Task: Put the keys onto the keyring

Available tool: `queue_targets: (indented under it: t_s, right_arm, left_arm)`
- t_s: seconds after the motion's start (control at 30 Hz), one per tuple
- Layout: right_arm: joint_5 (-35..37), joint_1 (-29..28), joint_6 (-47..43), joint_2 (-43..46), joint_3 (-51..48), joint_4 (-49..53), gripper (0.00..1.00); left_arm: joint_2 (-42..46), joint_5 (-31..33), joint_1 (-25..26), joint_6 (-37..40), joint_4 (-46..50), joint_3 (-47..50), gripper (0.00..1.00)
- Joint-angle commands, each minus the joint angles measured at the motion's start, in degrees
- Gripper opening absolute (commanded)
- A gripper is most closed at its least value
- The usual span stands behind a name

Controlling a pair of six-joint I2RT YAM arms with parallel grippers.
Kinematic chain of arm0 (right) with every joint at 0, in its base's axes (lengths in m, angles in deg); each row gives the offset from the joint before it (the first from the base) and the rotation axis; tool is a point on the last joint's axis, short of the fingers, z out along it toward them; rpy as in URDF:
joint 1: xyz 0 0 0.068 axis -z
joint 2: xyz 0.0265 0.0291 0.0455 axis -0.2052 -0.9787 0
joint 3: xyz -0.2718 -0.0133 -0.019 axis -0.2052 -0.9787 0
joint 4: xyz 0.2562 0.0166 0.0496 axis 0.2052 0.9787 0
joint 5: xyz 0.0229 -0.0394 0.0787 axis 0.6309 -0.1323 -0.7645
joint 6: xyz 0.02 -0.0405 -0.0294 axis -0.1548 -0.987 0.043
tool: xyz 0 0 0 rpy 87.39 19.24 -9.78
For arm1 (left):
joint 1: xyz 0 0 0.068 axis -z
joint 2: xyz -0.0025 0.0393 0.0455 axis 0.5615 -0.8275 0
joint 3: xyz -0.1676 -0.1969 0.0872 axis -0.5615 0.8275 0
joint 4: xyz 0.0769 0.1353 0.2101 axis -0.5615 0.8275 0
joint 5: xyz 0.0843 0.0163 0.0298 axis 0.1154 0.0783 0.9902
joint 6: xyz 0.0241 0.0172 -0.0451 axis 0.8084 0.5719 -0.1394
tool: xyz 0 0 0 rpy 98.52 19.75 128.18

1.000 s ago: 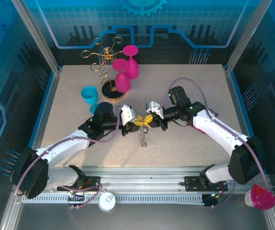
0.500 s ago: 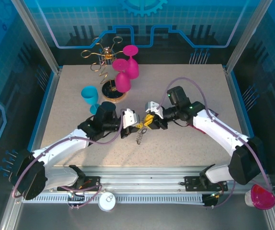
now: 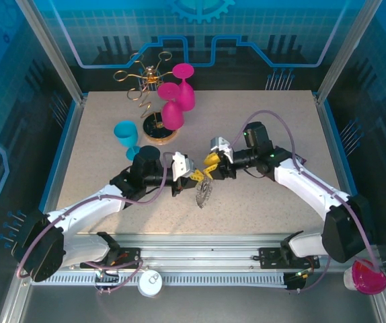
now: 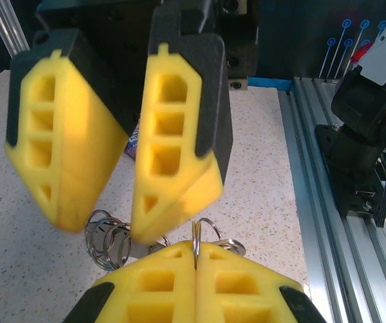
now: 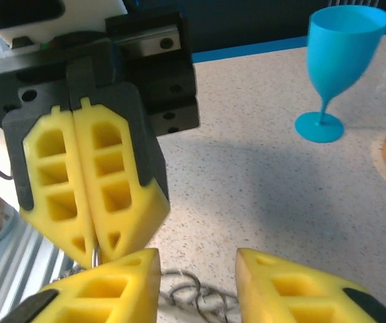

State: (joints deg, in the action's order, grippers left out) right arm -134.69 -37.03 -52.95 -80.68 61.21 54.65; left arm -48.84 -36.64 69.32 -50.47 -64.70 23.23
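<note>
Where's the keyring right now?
Top view, mid-table, a little toward the near edge: the keyring is pinched by the shut left hand, with the open right hand close beside it.

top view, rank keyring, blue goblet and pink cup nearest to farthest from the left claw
1. keyring, pinched in the left claw, hanging just below it.
2. blue goblet, behind it to the left.
3. pink cup, far lower right corner.

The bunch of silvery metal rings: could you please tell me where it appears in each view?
Top external: the bunch of silvery metal rings hangs at centre, under the shut left claw.
Left wrist: the rings sit low, left of centre, just above that claw.
Right wrist: the rings show at the bottom edge, centre.
Shared landmark: the left claw, pinching one ring.
</note>
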Motion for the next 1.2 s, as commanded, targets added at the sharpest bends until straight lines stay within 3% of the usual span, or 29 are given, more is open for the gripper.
queue_targets:
  t_s: [0.0,0.17,0.43,0.53,0.67,0.77,0.97,1.07,1.17]
  right_arm:
    - [-1.9,2.9,6.5,5.6,-1.6,-4.1,0.41]
    - [-2.3,2.3,12.3,9.4,-3.9,0.4,0.42]
    - [-0.8,-2.1,17.8,8.8,-7.7,-3.2,0.37]
    - [-0.9,-2.7,17.5,7.6,-7.7,-3.2,0.30]
    - [-1.2,-2.8,20.3,5.9,-8.6,-7.1,0.07]
    - [-1.3,-3.0,20.6,4.3,-8.5,-8.2,0.00]
    - [0.0,-4.2,19.7,1.9,-8.3,-8.5,0.00]
    - [-0.4,-4.9,19.9,0.8,-8.5,-9.7,0.15]
    - [-0.2,-4.8,21.0,1.4,-10.3,-13.0,0.18]
  left_arm:
    - [1.9,0.9,0.2,0.8,-1.9,0.7,0.00]
    - [1.8,2.2,0.3,1.1,-3.8,1.2,0.00]
    - [1.7,1.8,0.2,0.0,-6.4,2.0,0.00]
    - [1.8,1.8,0.2,0.0,-6.7,2.1,0.00]
    - [2.0,1.6,0.2,-0.6,-7.5,2.3,0.00]
    - [2.3,1.3,0.3,-1.3,-8.2,2.3,0.00]
    - [2.8,1.3,0.2,-4.1,-12.0,2.9,0.00]
    - [2.7,2.1,0.2,-5.9,-14.8,3.4,0.00]
    - [2.6,2.7,0.3,-6.9,-15.9,3.5,0.00]
